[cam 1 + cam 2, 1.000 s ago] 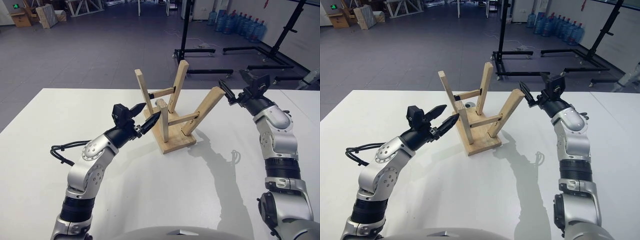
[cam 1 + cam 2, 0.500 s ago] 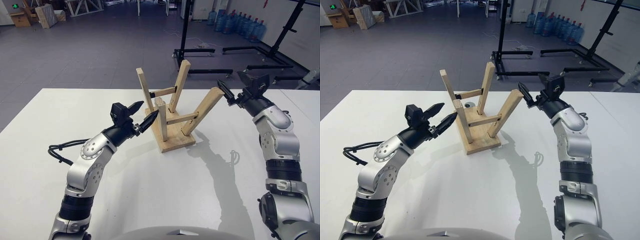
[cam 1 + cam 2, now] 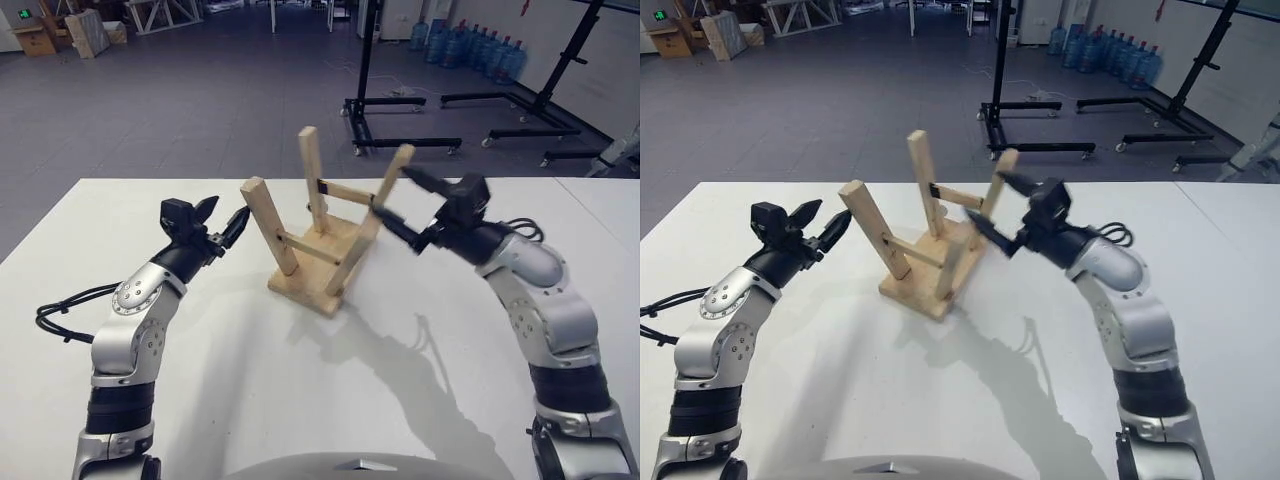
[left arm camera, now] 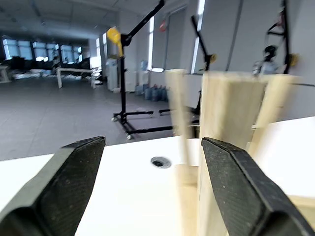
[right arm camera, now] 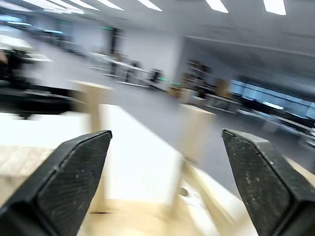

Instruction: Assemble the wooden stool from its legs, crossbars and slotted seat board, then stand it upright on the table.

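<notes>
The wooden stool [image 3: 305,285] lies upside down and tilted on the white table [image 3: 300,400], its seat board on the surface and its legs and crossbars pointing up. My right gripper [image 3: 392,193] is open, its two fingers by the stool's right-hand legs [image 3: 375,215] near the top. The stool's farther legs appear blurred between the fingers [image 5: 74,182] in the right wrist view. My left gripper [image 3: 230,208] is open just left of the nearest leg [image 3: 268,225], apart from it. In the left wrist view that leg [image 4: 226,147] stands ahead of the gripper.
A black cable [image 3: 60,320] trails on the table by my left arm. A small round hole [image 4: 158,162] sits in the tabletop behind the stool. Beyond the far table edge stand black metal frames [image 3: 400,100] and water bottles [image 3: 470,50].
The stool has shifted left and turned on the table. My right gripper swung left and is now close to the right-hand legs. My left gripper drew back to the left, away from the stool.
</notes>
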Robot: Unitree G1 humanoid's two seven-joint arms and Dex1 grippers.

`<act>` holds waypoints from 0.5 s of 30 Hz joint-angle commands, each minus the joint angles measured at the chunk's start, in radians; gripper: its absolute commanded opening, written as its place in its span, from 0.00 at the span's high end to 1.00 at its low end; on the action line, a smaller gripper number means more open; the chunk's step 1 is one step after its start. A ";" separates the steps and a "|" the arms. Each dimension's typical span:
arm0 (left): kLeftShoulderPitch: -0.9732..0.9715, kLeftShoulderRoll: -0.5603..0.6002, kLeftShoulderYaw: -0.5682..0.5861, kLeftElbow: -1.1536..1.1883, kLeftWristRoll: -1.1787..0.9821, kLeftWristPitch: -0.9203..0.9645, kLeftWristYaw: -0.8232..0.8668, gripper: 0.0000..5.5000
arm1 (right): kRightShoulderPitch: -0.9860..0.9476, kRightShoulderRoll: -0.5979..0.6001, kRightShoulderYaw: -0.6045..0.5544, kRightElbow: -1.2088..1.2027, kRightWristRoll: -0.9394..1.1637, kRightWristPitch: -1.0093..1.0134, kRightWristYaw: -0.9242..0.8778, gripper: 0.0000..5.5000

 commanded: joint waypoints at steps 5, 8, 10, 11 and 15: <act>-0.052 -0.023 -0.016 0.115 0.060 -0.050 0.018 0.35 | -0.093 -0.056 0.026 0.018 -0.038 0.027 0.073 0.25; -0.044 -0.028 -0.018 0.115 0.069 -0.056 0.023 0.35 | -0.123 -0.073 -0.009 0.024 -0.050 0.017 0.073 0.25; -0.047 -0.030 -0.014 0.116 0.075 -0.056 0.029 0.35 | -0.131 -0.080 -0.023 -0.011 -0.036 0.032 0.068 0.25; -0.048 -0.031 -0.012 0.112 0.075 -0.055 0.030 0.35 | -0.136 -0.081 -0.029 -0.032 -0.026 0.033 0.070 0.25; -0.044 -0.022 -0.012 0.095 0.078 -0.065 0.021 0.35 | -0.193 -0.078 -0.106 -0.078 0.043 0.035 0.057 0.25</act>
